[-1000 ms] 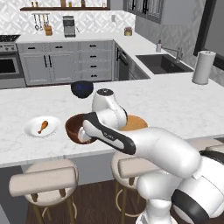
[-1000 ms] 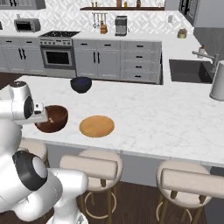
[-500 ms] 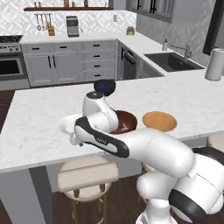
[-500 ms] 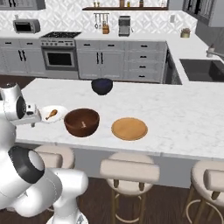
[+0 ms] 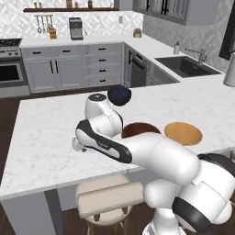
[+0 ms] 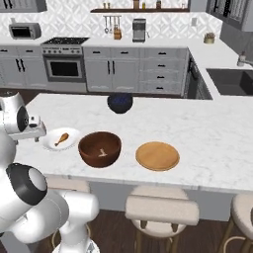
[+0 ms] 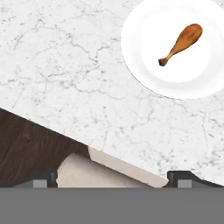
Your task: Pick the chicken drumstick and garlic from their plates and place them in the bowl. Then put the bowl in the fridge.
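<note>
With our gripper [image 7: 112, 177] spread wide and empty above the counter's edge, we should shift over the white plate [image 7: 144, 65], line the jaws across the chicken drumstick [image 7: 181, 43] lying there, then descend and close gently.

White plate [image 7: 175, 52] cut off, top edge

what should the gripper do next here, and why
Probably shift the open gripper across to above the chicken drumstick and then lower onto it. In the hand view the drumstick lies alone on the white plate, far off to one side of the fingertips, which hang over the counter edge. The bowl beside the plate already holds something small and pale.
</note>
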